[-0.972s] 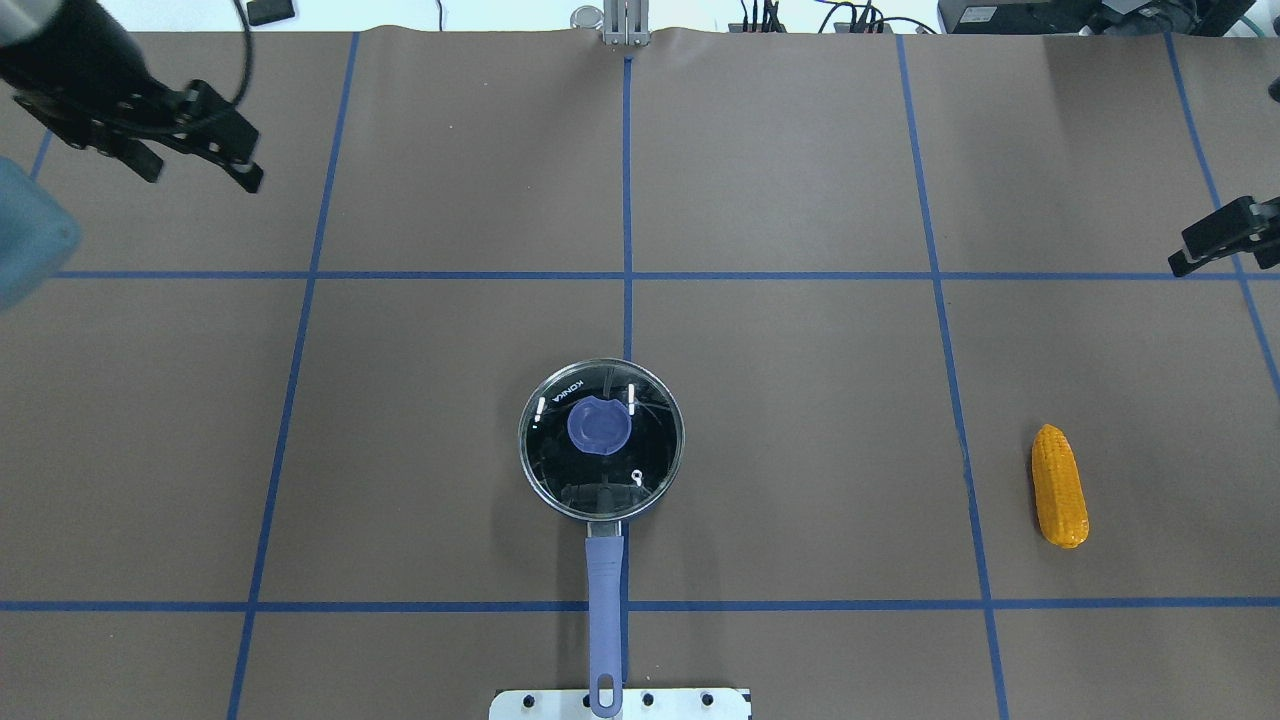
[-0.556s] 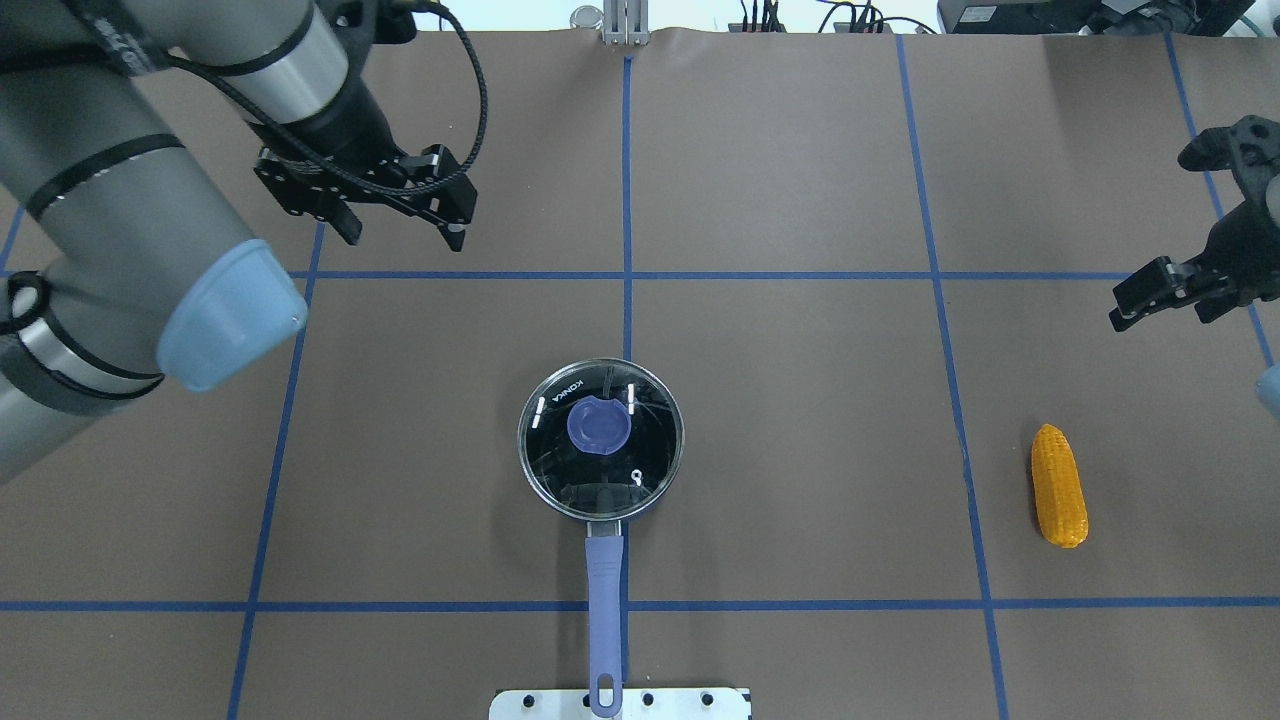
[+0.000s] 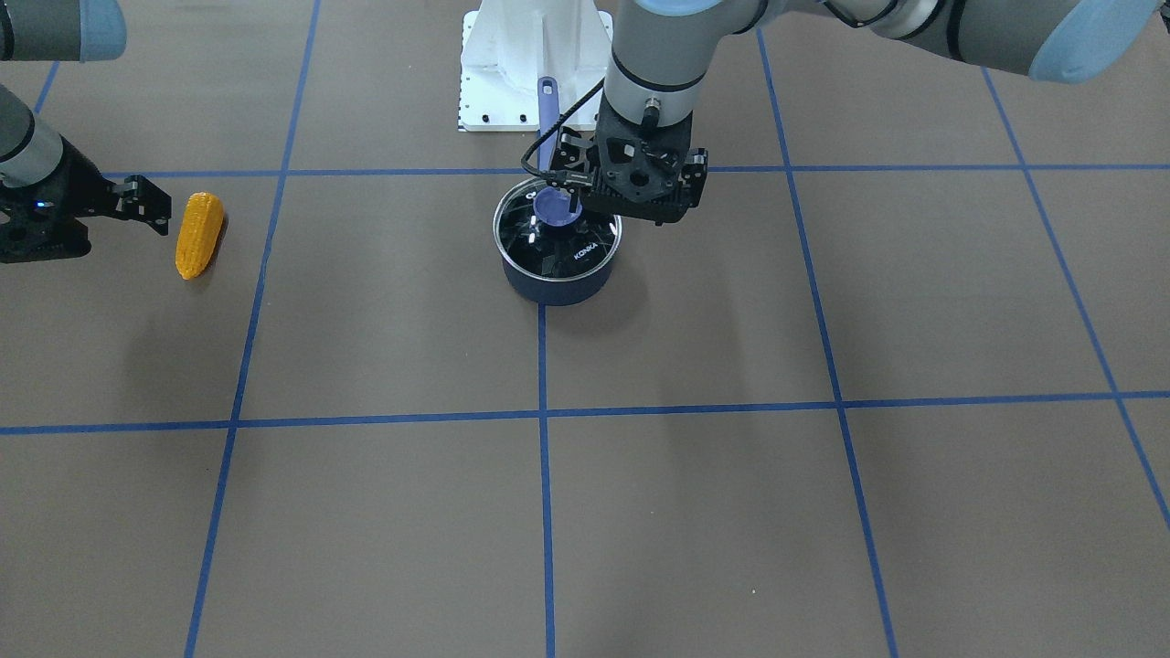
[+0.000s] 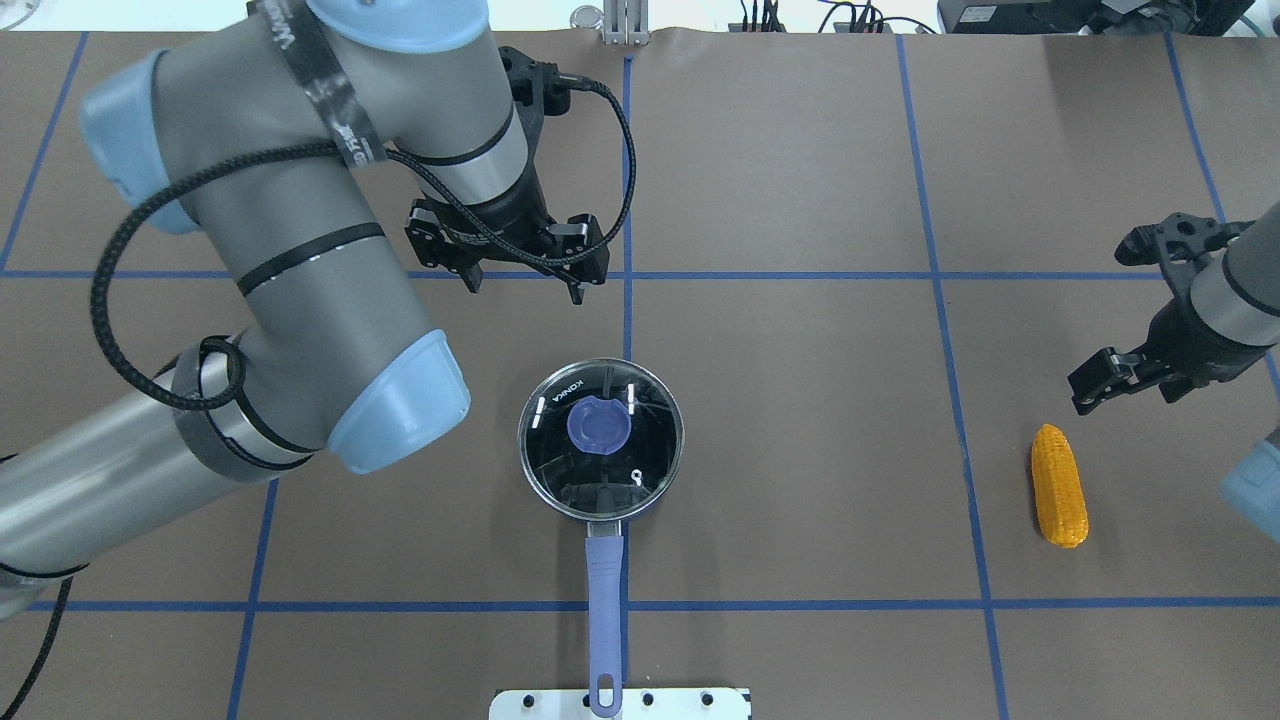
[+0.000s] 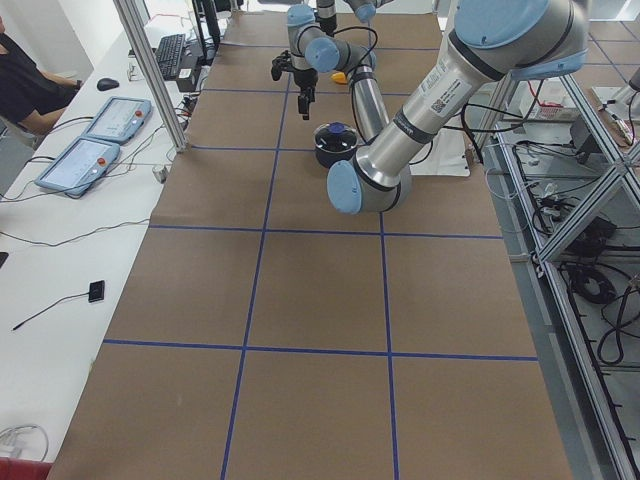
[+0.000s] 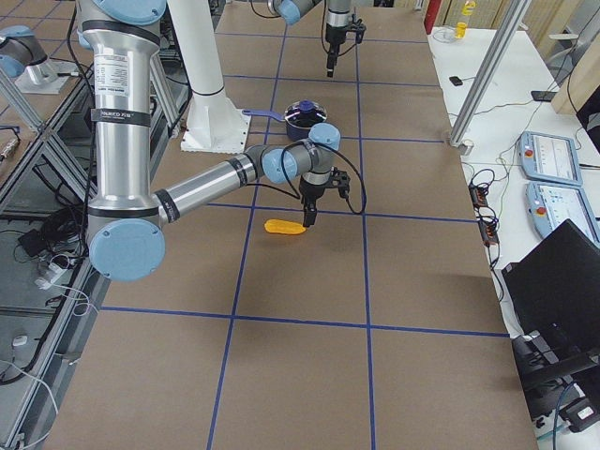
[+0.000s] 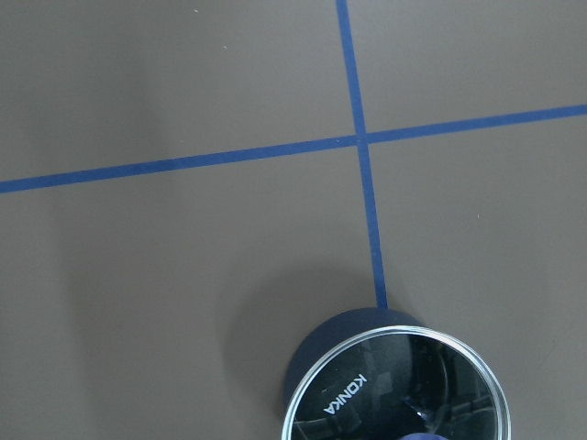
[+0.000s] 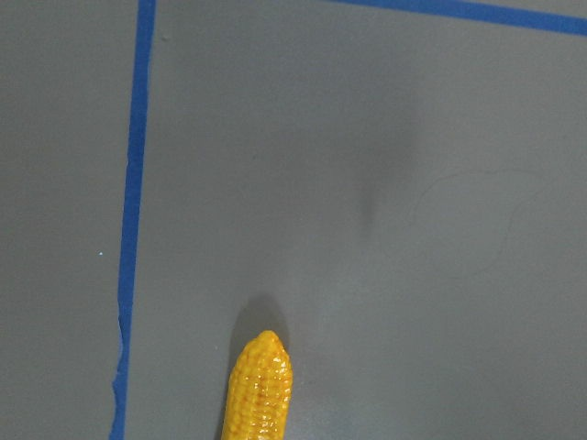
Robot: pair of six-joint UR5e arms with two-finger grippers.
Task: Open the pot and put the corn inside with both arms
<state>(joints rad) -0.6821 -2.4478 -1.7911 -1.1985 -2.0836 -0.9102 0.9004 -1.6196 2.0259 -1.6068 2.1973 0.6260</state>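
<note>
The dark navy pot [image 4: 548, 495] stands near the table's middle with its periwinkle handle [image 4: 604, 600] toward the robot. The clear glass lid [image 4: 640, 465] with a blue knob [image 4: 598, 424] lies shut on it. The pot also shows in the front view [image 3: 553, 283] and the left wrist view [image 7: 316, 344]. My left gripper [image 4: 525, 290] is open and empty, hovering beyond the pot. The orange-yellow corn [image 4: 1059, 485] lies flat at the right; it also shows in the right wrist view [image 8: 260, 390]. My right gripper [image 4: 1125, 395] is open and empty, just beyond the corn's tip.
The white robot base plate [image 4: 690, 703] sits at the near edge, under the handle's end. Blue tape lines [image 4: 800, 275] grid the brown table. An aluminium post [image 6: 487, 84] and control pendants [image 6: 548, 155] stand on the side bench.
The left arm swung in from the far left toward the pot. The right gripper moved from the right edge down toward the corn. Pot, lid and corn have not moved.
</note>
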